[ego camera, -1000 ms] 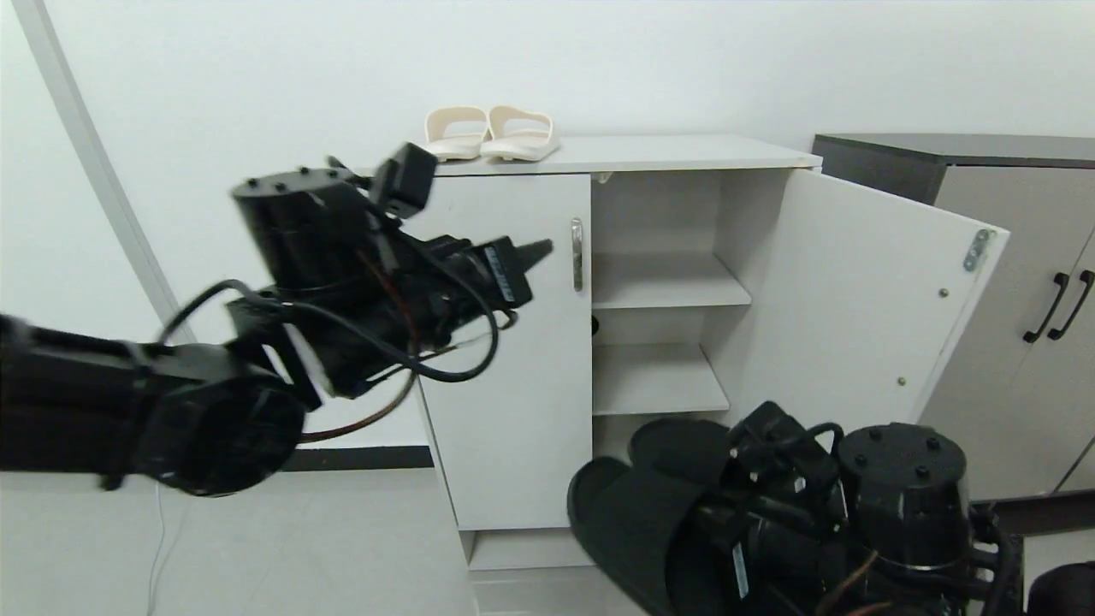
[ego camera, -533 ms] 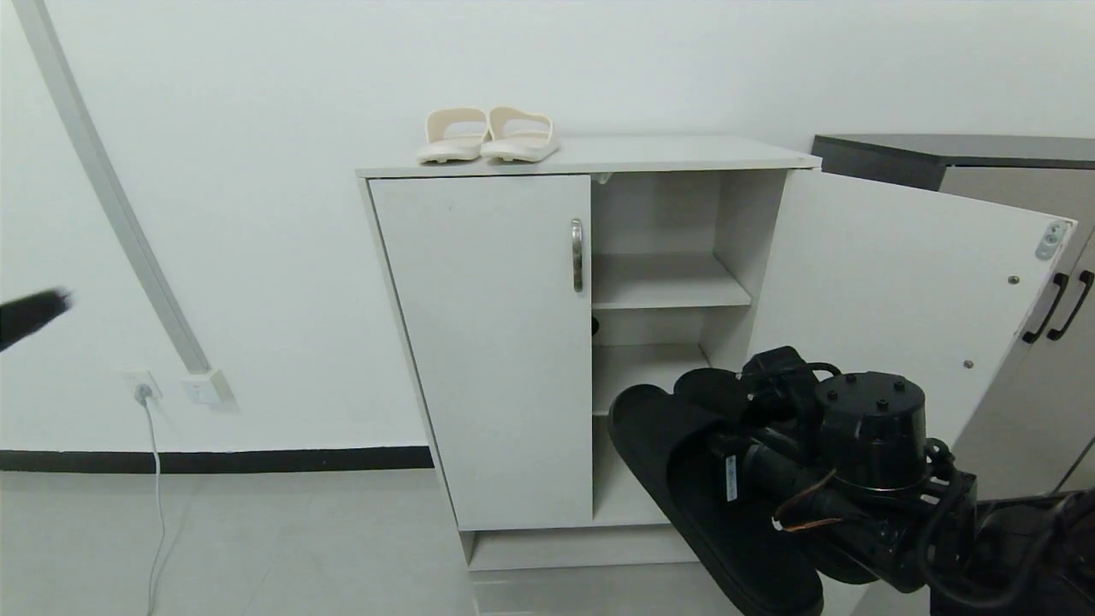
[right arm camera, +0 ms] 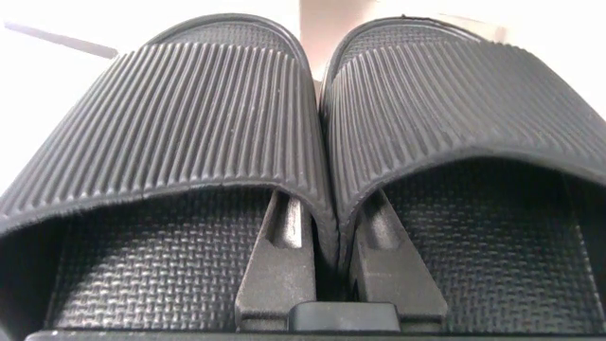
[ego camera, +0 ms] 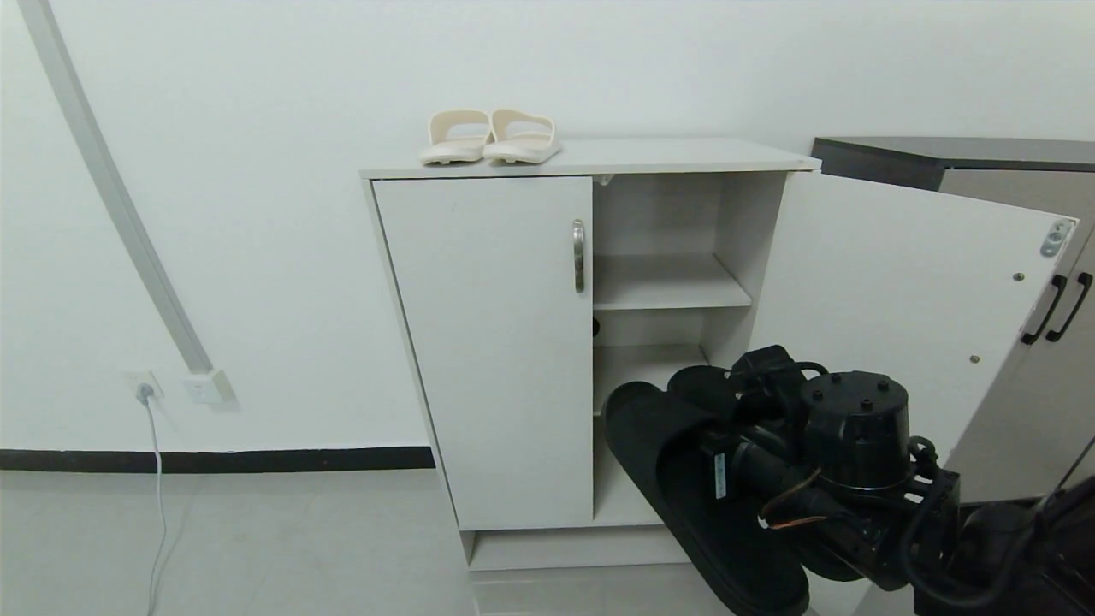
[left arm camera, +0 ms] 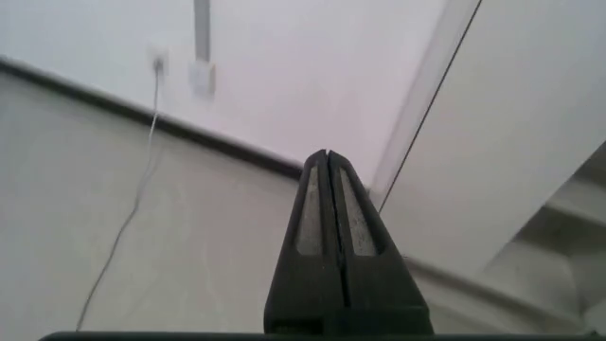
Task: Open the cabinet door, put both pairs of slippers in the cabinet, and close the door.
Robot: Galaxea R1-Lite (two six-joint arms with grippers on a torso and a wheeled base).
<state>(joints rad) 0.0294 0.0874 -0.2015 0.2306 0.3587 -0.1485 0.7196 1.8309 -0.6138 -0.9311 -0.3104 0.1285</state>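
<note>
Cabinet against a white wall, seen from the head. Its left door is shut and carries a metal handle at its inner edge. The right door stands swung wide open, exposing an upper shelf, a lower shelf and a bottom compartment.

The beige slippers lie side by side on the cabinet top, near its left end, above the shut door.

The black slippers are off the floor, carried as a pair by the right pincer. They hang tilted in front of the open half, at the height of the lower shelf and bottom compartment. Their far ends overlap the opening, but whether they have passed the cabinet's front edge cannot be told. In the right wrist view one finger reaches under each ribbed strap, and the two clamp the adjoining strap sides together, so the pincer is closed on the pair.

The left pincer is empty, its two fingers pressed flat together. It hangs above the floor, back from the cabinet, pointing toward its lower left part.

A socket with a cable sits low on the wall to the left. A dark cabinet stands at the right, behind the open door.
</note>
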